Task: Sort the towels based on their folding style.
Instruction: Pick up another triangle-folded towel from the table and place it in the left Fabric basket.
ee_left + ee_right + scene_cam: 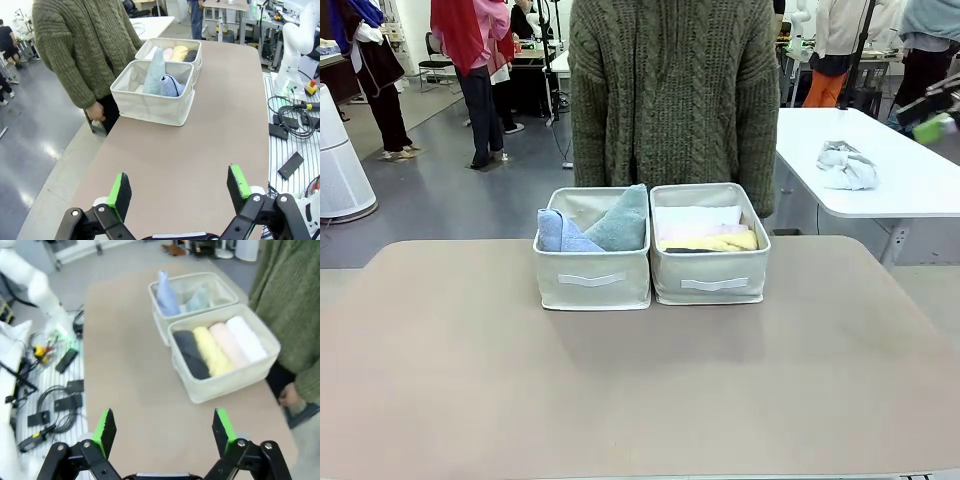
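1. So, take the left bin [592, 277] as your landmark: it sits at the table's [640, 400] far side, touching the right bin [710, 272] beside it.
2. You've got the blue cone [560, 233] and the grey-green cone [620, 220] standing inside the left bin, their tips apart.
3. Right of the left bin, in the right bin, your four rolls lie side by side: dark grey roll [192, 354], yellow roll [212, 350], pink roll [229, 344], white roll [245, 337].
4. Your left gripper [179, 187] hangs over bare tabletop well short of the left bin, jaws spread wide, nothing between them.
5. Your right gripper [164, 426] is the same: fully spread, empty, over the table near the right bin, apart from it.
6. Person [672, 90] in an olive sweater stands just behind the two bins; one hand [96, 112] hangs at the table edge.
7. White-grey cloth bundle [846, 166] lies on a white table [910, 190] well beyond the left bin, off to the right.
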`<state>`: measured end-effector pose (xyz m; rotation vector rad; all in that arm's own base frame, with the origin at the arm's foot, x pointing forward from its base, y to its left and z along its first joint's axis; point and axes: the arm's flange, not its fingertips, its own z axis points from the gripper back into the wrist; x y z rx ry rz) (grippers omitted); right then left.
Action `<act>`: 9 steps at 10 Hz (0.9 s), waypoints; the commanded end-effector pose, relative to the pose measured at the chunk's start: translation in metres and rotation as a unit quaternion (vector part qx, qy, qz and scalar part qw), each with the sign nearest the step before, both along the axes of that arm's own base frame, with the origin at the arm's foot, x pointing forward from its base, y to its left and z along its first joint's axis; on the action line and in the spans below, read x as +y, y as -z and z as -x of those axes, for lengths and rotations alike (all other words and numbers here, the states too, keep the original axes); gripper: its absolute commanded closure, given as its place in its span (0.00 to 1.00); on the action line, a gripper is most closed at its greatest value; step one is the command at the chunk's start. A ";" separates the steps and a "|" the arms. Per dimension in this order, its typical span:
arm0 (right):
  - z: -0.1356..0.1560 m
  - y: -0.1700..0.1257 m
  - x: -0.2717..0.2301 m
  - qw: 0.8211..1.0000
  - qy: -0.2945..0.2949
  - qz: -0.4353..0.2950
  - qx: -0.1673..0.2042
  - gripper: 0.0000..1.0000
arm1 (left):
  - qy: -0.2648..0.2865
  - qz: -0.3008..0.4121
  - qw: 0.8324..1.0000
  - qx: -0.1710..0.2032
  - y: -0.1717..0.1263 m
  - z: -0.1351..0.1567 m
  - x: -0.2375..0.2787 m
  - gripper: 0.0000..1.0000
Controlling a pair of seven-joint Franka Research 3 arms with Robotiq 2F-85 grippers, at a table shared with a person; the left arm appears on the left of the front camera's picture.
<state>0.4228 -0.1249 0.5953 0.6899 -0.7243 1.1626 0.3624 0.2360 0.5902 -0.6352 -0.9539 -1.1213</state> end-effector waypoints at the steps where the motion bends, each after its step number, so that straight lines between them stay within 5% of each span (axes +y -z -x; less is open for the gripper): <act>1: -0.018 0.018 -0.045 0.999 -0.046 0.026 0.000 0.00 | 0.007 -0.003 1.000 -0.006 0.000 0.002 0.001 0.00; 5: 0.004 0.030 -0.094 0.993 -0.051 -0.063 -0.086 0.00 | 0.007 -0.003 1.000 -0.006 0.000 0.002 0.001 0.00; 9: 0.013 0.027 -0.101 0.993 -0.040 -0.062 -0.087 0.00 | 0.007 -0.003 1.000 -0.006 0.000 0.002 0.001 0.00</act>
